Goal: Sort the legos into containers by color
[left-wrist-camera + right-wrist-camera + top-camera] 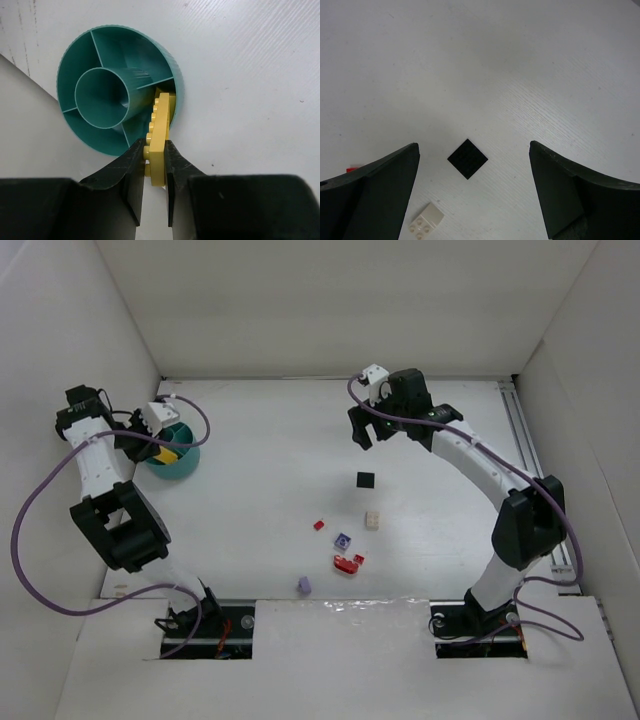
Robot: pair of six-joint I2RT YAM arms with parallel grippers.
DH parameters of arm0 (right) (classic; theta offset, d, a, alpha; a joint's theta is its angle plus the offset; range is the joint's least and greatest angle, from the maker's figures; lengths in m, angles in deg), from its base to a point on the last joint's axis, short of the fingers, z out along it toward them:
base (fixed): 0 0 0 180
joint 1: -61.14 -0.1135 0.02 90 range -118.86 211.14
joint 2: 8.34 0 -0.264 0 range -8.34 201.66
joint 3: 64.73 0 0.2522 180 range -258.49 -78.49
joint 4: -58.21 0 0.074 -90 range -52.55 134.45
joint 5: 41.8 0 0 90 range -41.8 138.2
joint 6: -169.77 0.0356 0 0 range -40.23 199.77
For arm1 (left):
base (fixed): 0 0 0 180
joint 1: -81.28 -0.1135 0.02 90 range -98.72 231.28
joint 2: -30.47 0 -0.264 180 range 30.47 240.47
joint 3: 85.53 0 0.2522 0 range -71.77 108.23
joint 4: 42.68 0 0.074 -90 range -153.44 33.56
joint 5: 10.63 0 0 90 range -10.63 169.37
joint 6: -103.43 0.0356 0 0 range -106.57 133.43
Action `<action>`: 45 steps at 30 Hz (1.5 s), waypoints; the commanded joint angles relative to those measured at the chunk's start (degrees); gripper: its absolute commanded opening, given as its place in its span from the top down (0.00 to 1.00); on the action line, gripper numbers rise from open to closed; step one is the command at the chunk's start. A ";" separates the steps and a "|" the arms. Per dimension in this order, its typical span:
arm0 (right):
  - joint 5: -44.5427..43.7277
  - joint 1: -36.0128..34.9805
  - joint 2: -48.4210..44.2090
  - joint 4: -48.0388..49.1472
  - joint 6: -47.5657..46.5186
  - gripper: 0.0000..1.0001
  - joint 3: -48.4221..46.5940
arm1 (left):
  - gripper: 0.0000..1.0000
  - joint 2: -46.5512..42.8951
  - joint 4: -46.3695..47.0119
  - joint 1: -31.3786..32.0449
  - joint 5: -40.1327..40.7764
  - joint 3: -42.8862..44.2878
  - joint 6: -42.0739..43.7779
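My left gripper [154, 150] is shut on a yellow plate [159, 135], held over the right rim of the round teal bowl [75, 65]; its far end dips into a compartment. In the top view the bowl [183, 466] sits far left with the left gripper [158, 430] on it. My right gripper [474, 150] is open and empty, above a flat black square [467, 158]. A cream brick [426, 222] lies near its left finger. The top view shows the right gripper [366, 430], the black square [366, 480], the cream brick [373, 520], red bricks [347, 563] and lilac bricks [304, 585].
White walls close in the table at left, back and right. A small red brick [319, 525] and a lilac brick [343, 540] lie mid-table. A metal rail [530, 430] runs along the right side. The bowl's central round well [102, 97] shows nothing inside.
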 commanded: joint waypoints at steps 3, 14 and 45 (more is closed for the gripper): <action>-0.16 -0.59 0.84 1.57 0.38 0.05 -2.73 | 0.91 -2.72 2.64 -0.50 0.03 0.81 0.54; -0.16 -1.64 0.84 1.57 0.38 0.05 -2.73 | 0.90 0.79 5.28 -0.50 1.70 4.24 0.53; 7.38 -0.15 -2.50 -7.29 -6.81 0.05 3.68 | 0.44 -10.26 16.16 4.07 -13.25 2.23 -15.59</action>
